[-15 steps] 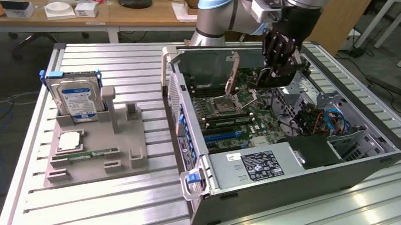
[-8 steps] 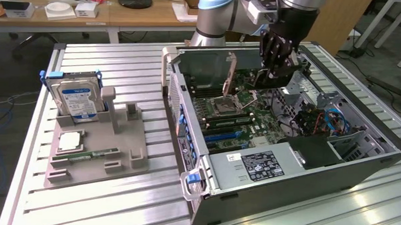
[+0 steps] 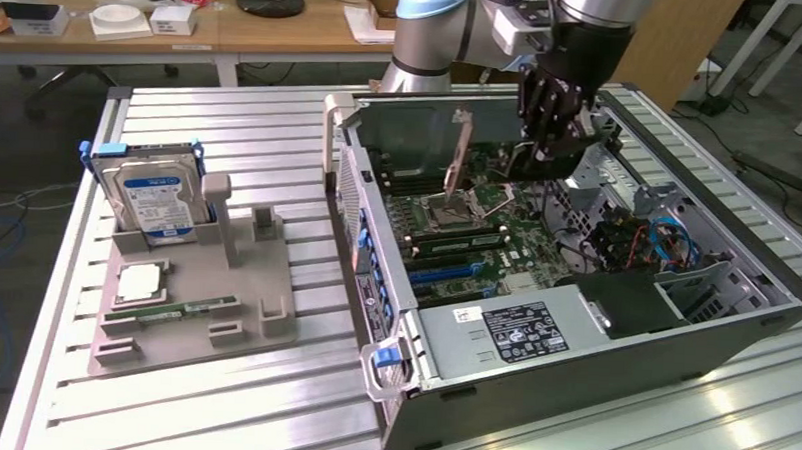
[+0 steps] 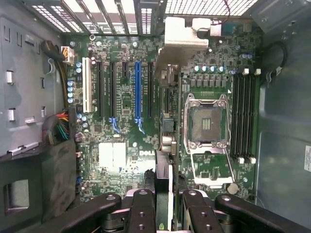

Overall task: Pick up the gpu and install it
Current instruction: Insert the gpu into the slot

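The robot's black two-fingered end effector was over the open black-and-grey tower computer case, which lay on its side on the slatted aluminium table. Its fingers were clamped on the gpu, a thin dark expansion card with a silver metal bracket at one end. The wrist view saw the card edge-on, running away from the fingers over the green motherboard.

The card sat between the long blue expansion slot and the square silver processor socket, its bracket end toward the case's vented rear wall. So the pick-up looked done, and the carry to the case too.

Whether the card's edge had met a slot, I couldn't say (the card itself hid that line). With the fingers gripping it, I'd call the seating unfinished.

Off to the exterior view's left, the grey moulded parts tray held the silver hard drive with its blue-white label and the slim green memory stick.
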Tool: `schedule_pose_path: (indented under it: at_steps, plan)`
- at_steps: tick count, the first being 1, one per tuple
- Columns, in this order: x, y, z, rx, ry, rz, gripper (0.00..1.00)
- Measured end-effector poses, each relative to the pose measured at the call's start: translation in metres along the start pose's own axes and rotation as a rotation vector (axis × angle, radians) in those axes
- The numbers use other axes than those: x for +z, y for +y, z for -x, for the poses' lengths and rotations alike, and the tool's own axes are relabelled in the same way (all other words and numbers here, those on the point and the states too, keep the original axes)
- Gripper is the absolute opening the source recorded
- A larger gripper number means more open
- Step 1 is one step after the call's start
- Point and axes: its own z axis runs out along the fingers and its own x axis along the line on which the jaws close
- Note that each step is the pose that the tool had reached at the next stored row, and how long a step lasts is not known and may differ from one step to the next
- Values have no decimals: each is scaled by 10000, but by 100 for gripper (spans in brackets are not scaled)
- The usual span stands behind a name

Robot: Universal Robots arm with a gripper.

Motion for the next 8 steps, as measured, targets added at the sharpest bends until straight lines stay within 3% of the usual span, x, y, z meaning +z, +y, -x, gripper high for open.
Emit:
schedule_pose_path:
  at_steps: [8]
  plan:
    - [28, 48, -1, 1, -1, -1, 27]
